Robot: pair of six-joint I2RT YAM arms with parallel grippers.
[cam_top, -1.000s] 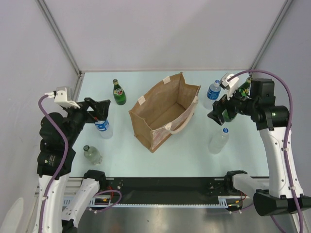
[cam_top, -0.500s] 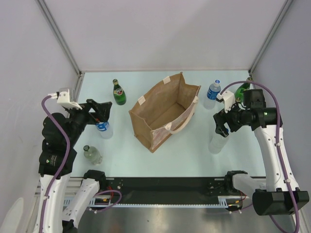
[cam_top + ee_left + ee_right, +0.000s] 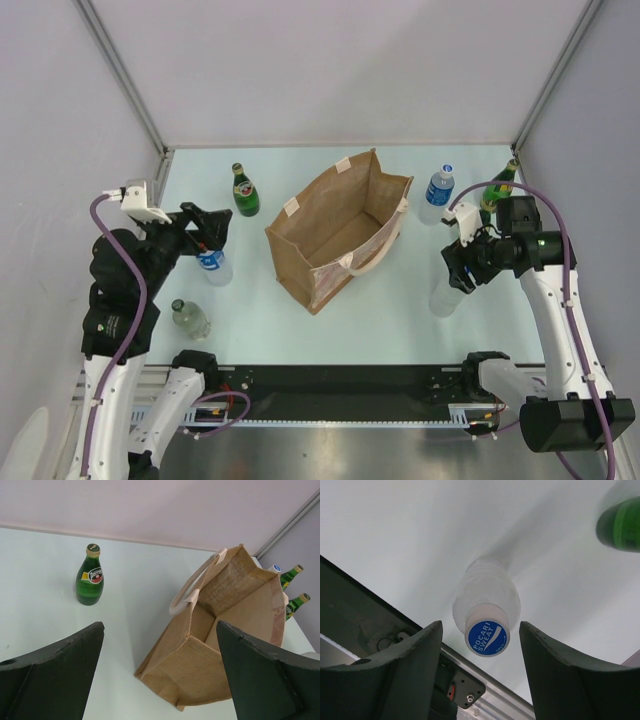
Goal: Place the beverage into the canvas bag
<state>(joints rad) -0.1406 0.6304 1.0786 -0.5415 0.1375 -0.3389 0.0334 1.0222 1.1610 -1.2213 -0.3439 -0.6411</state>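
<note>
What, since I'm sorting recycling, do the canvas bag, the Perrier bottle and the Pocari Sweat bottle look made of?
The canvas bag: coarse matte tan weave, likely jute or burlap. The Perrier bottle: glossy dark green, probably glass, gold metallic-looking cap. The Pocari Sweat bottle: cloudy translucent body, likely plastic.

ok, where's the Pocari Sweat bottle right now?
Top view, right side: the bottle stands right of the canvas bag, directly under the right gripper.

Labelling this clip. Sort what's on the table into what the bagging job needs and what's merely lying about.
In the job:
canvas bag; Pocari Sweat bottle, between the open fingers of the right end effector.

Lying about, for now:
Perrier bottle; water bottle left of the bag; clear bottle at near left; water bottle right of the bag; two green bottles at far right.
</note>
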